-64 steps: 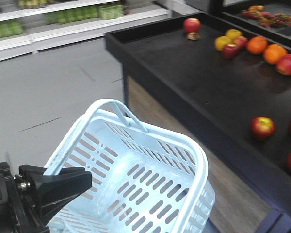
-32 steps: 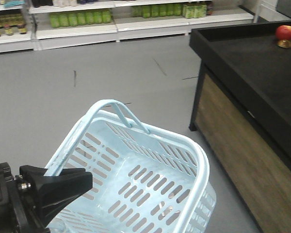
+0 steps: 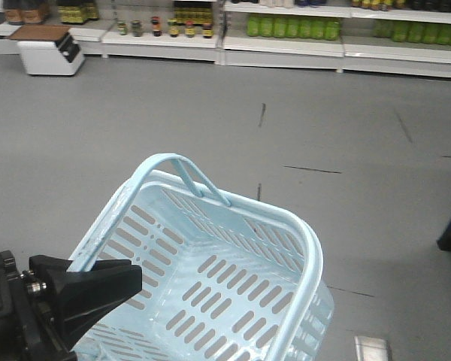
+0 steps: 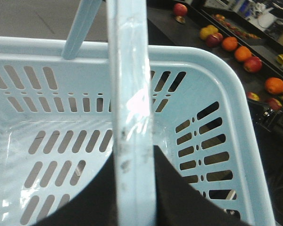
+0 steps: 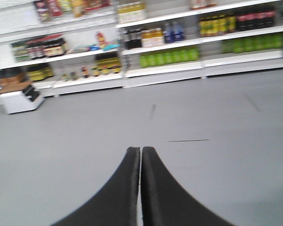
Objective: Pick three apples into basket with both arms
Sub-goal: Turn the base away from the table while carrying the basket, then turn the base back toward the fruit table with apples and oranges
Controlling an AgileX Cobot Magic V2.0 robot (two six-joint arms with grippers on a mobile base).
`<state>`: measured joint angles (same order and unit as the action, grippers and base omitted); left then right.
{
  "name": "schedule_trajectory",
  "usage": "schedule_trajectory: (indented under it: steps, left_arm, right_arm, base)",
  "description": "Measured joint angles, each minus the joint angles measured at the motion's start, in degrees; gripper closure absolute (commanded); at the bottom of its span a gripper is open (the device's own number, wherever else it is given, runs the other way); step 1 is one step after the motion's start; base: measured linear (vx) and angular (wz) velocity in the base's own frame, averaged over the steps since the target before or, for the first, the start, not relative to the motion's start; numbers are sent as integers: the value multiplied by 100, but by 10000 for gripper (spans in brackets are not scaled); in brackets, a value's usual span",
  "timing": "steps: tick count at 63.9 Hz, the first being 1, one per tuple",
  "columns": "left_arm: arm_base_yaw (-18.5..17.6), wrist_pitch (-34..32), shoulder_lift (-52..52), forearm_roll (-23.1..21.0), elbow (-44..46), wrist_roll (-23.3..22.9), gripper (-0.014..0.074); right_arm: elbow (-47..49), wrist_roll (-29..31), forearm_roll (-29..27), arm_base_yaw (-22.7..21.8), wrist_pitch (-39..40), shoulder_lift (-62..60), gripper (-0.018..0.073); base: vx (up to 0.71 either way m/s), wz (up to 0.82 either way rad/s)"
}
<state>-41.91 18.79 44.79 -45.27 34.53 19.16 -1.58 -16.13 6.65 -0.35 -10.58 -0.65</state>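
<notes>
Grey floor, left jaws gripping basket, right jaws together

Ahead of my right hand, fingers pressed together, bare floor runs clear to the shelves at 12 o'clock; a white box stands at 10. My left hand is clamped on the basket handle, and the basket's inside lies open beneath. Ahead of that hand, the black tabletop blocks 1 o'clock.
</notes>
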Motion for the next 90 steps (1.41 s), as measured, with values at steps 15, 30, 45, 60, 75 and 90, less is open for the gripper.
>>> schedule_trajectory:
  steps: [15,30,45,60,75,90]
  left_arm:
    - [0,0,-32,0,0,0,604]
    - [0,0,-32,0,0,0,604]
    - [0,0,-32,0,0,0,604]
    - [0,0,-32,0,0,0,604]
    - [0,0,-32,0,0,0,604]
    - [0,0,-32,0,0,0,604]
  right_arm:
    - [0,0,0,0,0,0,564]
    - [0,0,0,0,0,0,564]
    - [0,0,0,0,0,0,564]
    - [0,0,0,0,0,0,564]
    - [0,0,0,0,0,0,564]
    - [0,0,0,0,0,0,564]
  base:
    - [13,62]
    - [18,33]
    - [23,8]
    - [28,-14]
    - [31,-26]
    - [31,-27]
